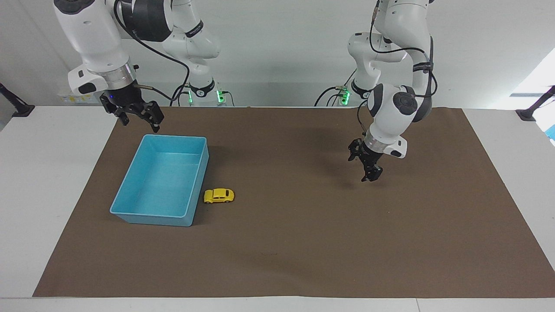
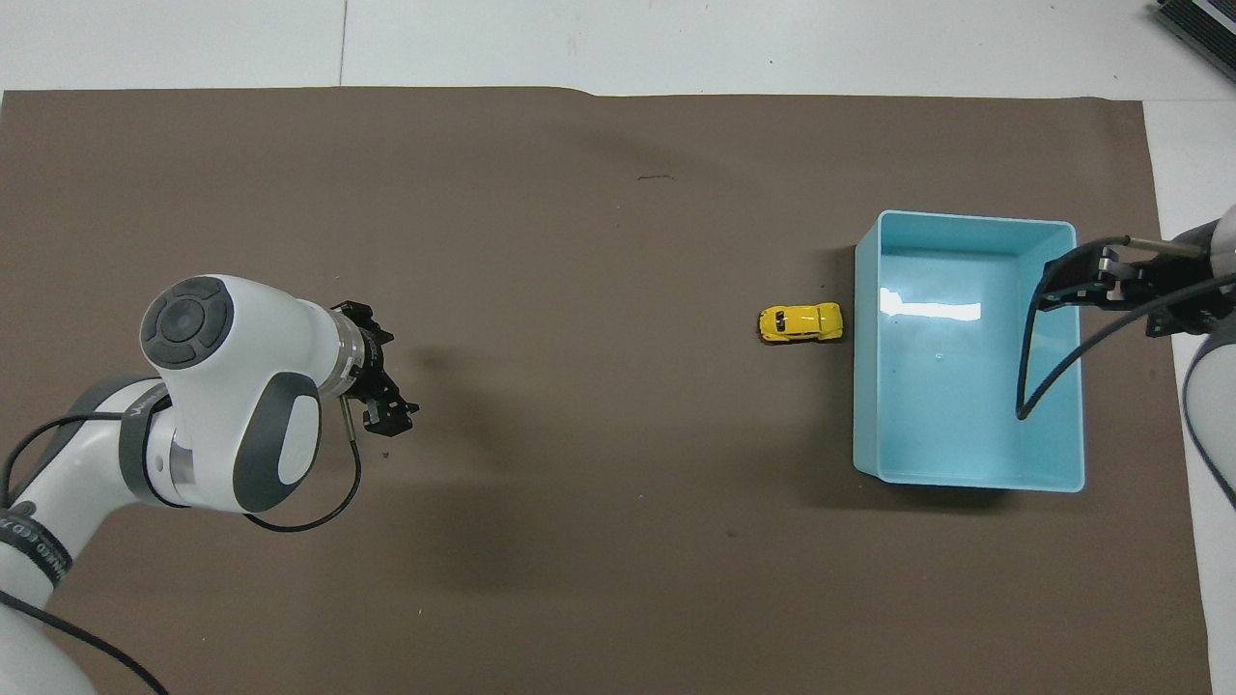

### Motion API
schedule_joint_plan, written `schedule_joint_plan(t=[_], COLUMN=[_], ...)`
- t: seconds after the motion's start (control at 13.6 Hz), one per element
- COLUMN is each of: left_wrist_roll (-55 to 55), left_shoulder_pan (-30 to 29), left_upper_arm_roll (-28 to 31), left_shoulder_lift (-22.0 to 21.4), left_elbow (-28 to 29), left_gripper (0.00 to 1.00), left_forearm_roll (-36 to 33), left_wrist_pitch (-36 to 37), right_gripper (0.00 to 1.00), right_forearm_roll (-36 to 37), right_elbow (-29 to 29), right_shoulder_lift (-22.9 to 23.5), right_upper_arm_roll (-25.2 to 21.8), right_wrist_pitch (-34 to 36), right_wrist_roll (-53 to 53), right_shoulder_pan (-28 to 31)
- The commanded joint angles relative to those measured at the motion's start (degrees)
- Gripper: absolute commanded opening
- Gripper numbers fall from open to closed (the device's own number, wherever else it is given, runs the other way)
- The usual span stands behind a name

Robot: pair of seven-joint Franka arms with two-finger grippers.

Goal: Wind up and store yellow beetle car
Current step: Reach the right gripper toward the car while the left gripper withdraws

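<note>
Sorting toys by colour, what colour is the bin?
Light blue bin, clearest in the overhead view.

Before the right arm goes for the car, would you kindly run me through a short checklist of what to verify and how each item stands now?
1. The yellow beetle car is on its wheels on the brown mat: ok.
2. Car stored in the light blue bin: not ok; it sits on the mat beside the bin's wall.
3. Room for fingers between car and bin wall: cannot tell; the car is very close to the wall or touching it.
4. The right gripper holds nothing and is open: ok; it is high up at the bin's right long side in the overhead view.
5. The left gripper is away from the car: ok; it is over the mat at the left arm's end.
</note>
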State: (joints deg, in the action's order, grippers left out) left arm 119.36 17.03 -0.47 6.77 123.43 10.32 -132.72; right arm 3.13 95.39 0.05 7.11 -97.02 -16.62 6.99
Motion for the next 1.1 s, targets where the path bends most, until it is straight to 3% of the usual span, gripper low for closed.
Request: schedule_joint_plan(t=[0.0,0.51,0.73,1.03], left_wrist_roll=[1.4,-1.9,-13.9,-27.2], left_shoulder_pan=[1.1,-2.7,-3.5,-4.4], left_upper_arm_roll=[0.6,0.9,1.0,1.1], left_shoulder_lift=[1.9,-0.5,-0.9,-2.7], left_elbow=[-4.9,-17.7,-22.6,-24.3], left_gripper=[1.0,1.0,1.0,1.0], left_forearm_roll=[-0.3,-0.4,-0.4,-0.4], left_wrist_pitch=[3.4,14.5,20.5,20.6], right_gripper=[1.0,1.0,1.0,1.0], right_forearm_roll=[-0.8,-0.8,-0.8,-0.8], right_elbow=[3.0,3.6,3.7,3.7], right_shoulder_lift=[-1.2,1.0,2.3,4.3], right_upper_arm_roll=[0.3,0.4,0.4,0.4], right_wrist_pitch=[-2.9,-5.3,-7.1,-9.5], right_wrist_roll=[-4.4,-19.9,-26.2,-34.9], right_shoulder_pan=[-0.7,-4.6,-6.7,-9.4])
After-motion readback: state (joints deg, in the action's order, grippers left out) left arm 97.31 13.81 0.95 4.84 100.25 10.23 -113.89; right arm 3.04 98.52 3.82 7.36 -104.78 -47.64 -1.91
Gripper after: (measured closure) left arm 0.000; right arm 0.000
